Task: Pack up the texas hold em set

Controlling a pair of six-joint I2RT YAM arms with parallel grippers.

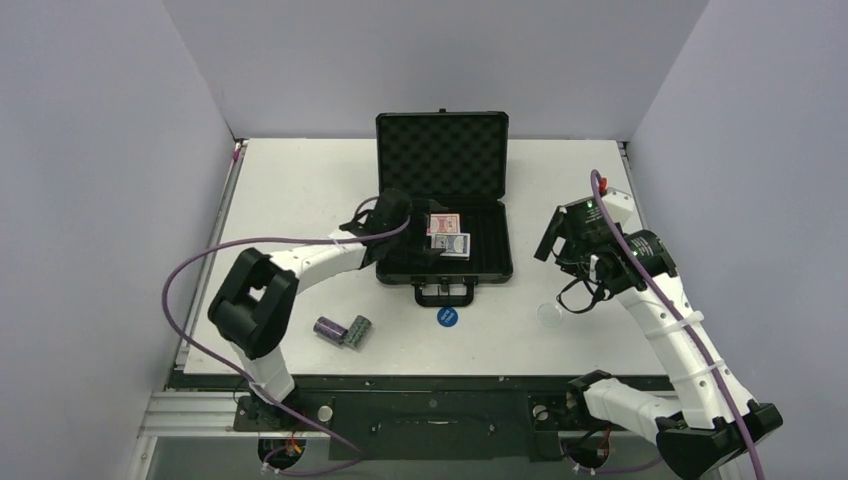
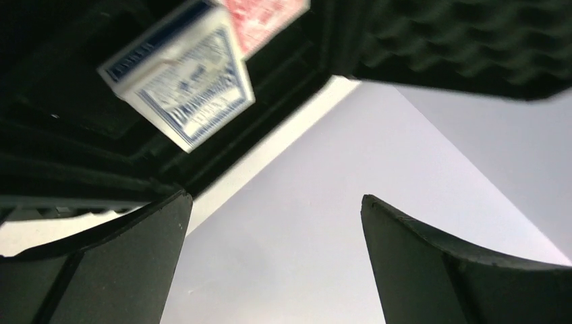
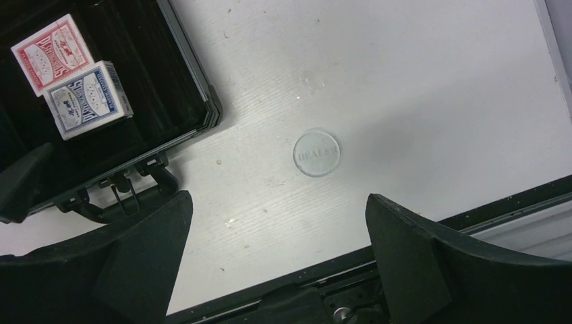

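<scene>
black foam lines the open case [image 1: 445, 200] in the middle of the surface [image 1: 300, 190]. the red deck [image 1: 443, 222] and the blue deck [image 1: 450, 245] lie inside it, touching. two chip stacks [image 1: 343, 330] lie on their sides near the front left. the blue disc [image 1: 447, 317] is just in front of the case, and the clear disc [image 3: 317, 152] is off to the right. so most of the set is not packed yet.

the left gripper [image 2: 275, 198] is at the left side of the case, jaws spread with nothing in them. the right gripper [image 3: 278, 198] hangs over the clear disc, jaws spread and empty too.

the clear disc is flat and thin, so the jaws may slip off it or push it away. the chip stacks could roll. the left gripper could bump the case.

the slots in the case are too dark to see. the left wrist view is blurry, and the clear disc looks faint from above.
</scene>
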